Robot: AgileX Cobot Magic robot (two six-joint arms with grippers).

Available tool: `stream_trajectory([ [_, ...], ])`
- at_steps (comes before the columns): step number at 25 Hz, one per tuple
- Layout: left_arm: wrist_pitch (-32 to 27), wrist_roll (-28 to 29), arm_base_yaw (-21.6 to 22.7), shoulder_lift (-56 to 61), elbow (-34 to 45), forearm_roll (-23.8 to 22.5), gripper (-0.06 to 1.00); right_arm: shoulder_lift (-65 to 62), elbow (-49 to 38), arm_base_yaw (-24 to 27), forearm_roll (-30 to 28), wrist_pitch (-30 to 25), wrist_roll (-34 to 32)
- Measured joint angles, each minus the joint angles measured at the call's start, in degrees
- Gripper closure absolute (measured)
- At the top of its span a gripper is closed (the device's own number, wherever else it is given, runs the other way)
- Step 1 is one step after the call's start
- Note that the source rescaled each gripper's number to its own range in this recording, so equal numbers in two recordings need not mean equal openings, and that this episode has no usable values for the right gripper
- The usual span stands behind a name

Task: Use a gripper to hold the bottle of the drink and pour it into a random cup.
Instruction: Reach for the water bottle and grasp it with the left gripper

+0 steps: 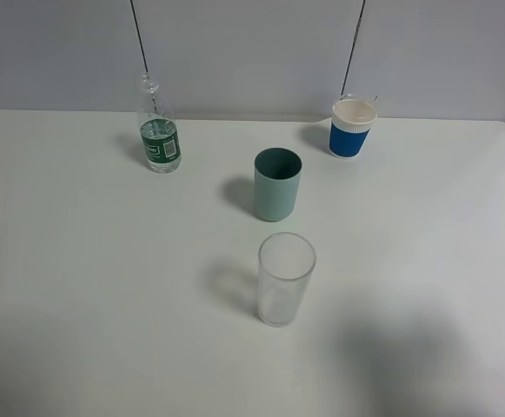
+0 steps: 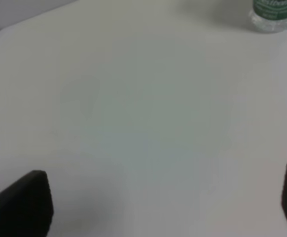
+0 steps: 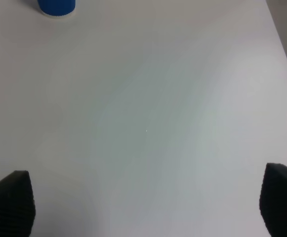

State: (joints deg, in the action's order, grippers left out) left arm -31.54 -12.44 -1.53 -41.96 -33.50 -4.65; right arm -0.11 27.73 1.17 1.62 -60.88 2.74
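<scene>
The bottle (image 1: 158, 128) stands upright at the back left of the white table, clear with a dark green label; the drink inside is colourless. Its base (image 2: 274, 14) shows at one corner of the left wrist view. The teal-green cup (image 1: 276, 184) stands upright near the table's middle. My left gripper (image 2: 165, 205) is open over bare table, well short of the bottle, its dark fingers (image 2: 22, 203) far apart. Just as wide open, my right gripper (image 3: 145, 207) holds nothing. Neither arm shows in the high view.
A tall clear tumbler (image 1: 284, 279) stands in front of the cup. A blue-and-white paper cup (image 1: 352, 128) is at the back right; its blue base (image 3: 57, 6) shows in the right wrist view. The table's right edge (image 3: 286, 49) is near.
</scene>
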Motion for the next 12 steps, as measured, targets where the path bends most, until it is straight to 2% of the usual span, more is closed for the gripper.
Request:
stream_trajectory([
  [7,8.7,-2.1,-4.7,-9.0,0.0,0.4,-0.06,0.0,0.0,0.0,0.0,0.0,0.0],
  [12,14.2,-2.2,-5.9,-16.7,0.0,0.4,-0.06,0.0,0.0,0.0,0.0,0.0,0.0],
])
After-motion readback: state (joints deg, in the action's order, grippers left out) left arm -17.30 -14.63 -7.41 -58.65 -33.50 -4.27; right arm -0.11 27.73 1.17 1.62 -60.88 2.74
